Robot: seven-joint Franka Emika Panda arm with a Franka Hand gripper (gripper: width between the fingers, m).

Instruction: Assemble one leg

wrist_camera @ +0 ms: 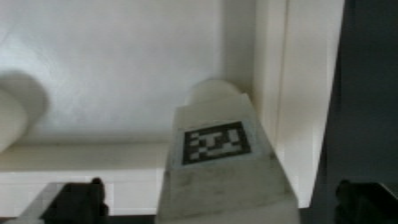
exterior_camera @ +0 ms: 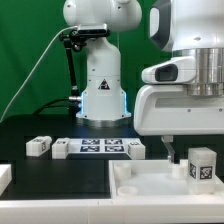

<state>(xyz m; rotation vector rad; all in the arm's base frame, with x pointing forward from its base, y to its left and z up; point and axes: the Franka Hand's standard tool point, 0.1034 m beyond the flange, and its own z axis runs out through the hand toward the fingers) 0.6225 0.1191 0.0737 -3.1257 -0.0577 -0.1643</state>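
Item: leg (wrist_camera: 228,160), white tagged post, standing upright in the large white panel (exterior_camera: 150,185) at roughly 4 o'clock of the exterior view.
End effector (wrist_camera: 222,200): fingers apart, straddling the leg, not clamped.
Long axis: points away between the fingers.
Clearance: panel rim close; black surface (exterior_camera: 40,170) open at 3 o'clock of the wrist view.

leg (exterior_camera: 201,166) upright on panel (exterior_camera: 140,182) | marker board (exterior_camera: 99,147) behind

- Marker board (exterior_camera: 100,147) flat on table (exterior_camera: 30,130), before robot base (exterior_camera: 103,85).
- Loose leg (exterior_camera: 39,146) at exterior view's left of board.
- Another leg (exterior_camera: 201,165) lies on table, exterior view's right of board.
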